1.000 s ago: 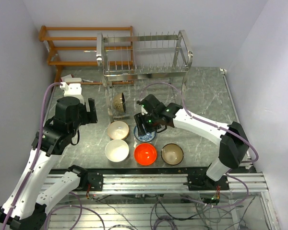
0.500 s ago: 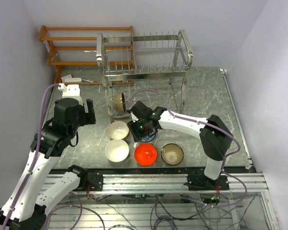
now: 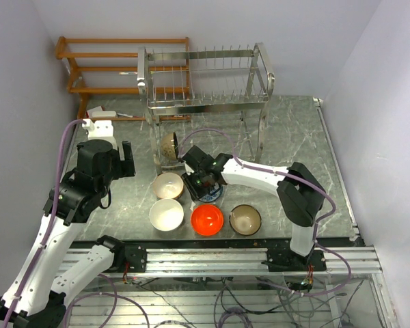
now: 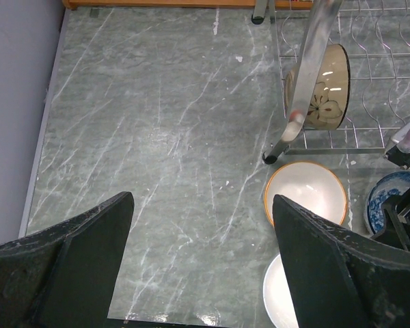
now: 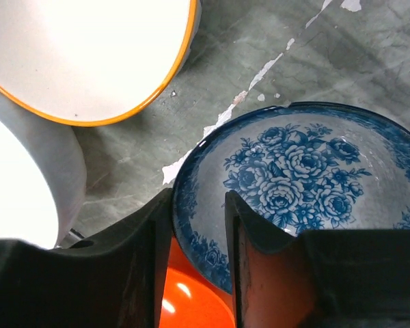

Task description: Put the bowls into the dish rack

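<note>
The silver dish rack (image 3: 205, 82) stands at the back, with a tan flower-marked bowl (image 3: 169, 145) on edge in its lower tier; the bowl also shows in the left wrist view (image 4: 324, 85). On the table sit a cream bowl with an orange rim (image 3: 169, 185), a white bowl (image 3: 166, 214), a red-orange bowl (image 3: 207, 219) and an olive-brown bowl (image 3: 245, 219). My right gripper (image 5: 198, 232) is open around the near rim of the blue-and-white bowl (image 5: 294, 178), one finger inside and one outside. My left gripper (image 4: 201, 260) is open and empty over bare table, left of the bowls.
An orange wooden shelf (image 3: 116, 65) stands at the back left beside the rack. A small white object (image 3: 102, 116) lies near the left arm. The rack's front leg (image 4: 307, 75) stands close to the cream bowl (image 4: 306, 193).
My right gripper has moved left and down onto the blue-and-white bowl and is open around its rim. The left arm has barely moved.
</note>
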You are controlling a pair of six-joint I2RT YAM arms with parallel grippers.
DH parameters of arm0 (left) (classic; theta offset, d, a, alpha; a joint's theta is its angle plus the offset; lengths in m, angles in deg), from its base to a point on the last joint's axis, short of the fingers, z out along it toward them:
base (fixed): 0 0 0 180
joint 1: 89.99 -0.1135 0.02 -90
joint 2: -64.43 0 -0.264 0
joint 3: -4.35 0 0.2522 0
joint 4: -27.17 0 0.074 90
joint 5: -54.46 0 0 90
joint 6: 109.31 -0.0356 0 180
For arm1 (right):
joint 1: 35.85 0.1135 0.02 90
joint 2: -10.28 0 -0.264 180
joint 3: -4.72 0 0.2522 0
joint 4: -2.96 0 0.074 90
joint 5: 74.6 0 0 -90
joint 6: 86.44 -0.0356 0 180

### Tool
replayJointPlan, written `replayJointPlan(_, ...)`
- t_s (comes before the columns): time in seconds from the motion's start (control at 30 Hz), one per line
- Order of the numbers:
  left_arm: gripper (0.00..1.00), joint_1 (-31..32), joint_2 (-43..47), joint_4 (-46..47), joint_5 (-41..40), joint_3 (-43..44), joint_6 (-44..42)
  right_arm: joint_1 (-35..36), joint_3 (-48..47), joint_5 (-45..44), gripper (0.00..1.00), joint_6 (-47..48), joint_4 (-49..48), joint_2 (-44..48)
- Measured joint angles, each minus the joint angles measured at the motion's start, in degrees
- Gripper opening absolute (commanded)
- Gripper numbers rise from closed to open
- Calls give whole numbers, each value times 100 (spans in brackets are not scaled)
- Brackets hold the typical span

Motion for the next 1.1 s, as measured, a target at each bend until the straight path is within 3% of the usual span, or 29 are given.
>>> replayJointPlan(0.2, 93, 0, 4, 0, -63, 0, -17, 22, 0, -42, 24, -70, -48, -9)
replayJointPlan(0.27, 93, 0, 11, 0, -66, 0, -17, 22, 4, -42, 17, -81, -70, -9)
replayJointPlan(0.33, 93, 0, 28, 0, -68, 0, -15, 22, 9, -39, 0, -85, -92, -9)
replayJointPlan(0.8, 93, 0, 243, 4, -85, -11, -15, -17, 42, -382, 0, -258, -120, 337)
replayJointPlan(1.1, 93, 0, 251, 9, -87, -35, -37, -374, 42, 339, 0, -693, -409, 651)
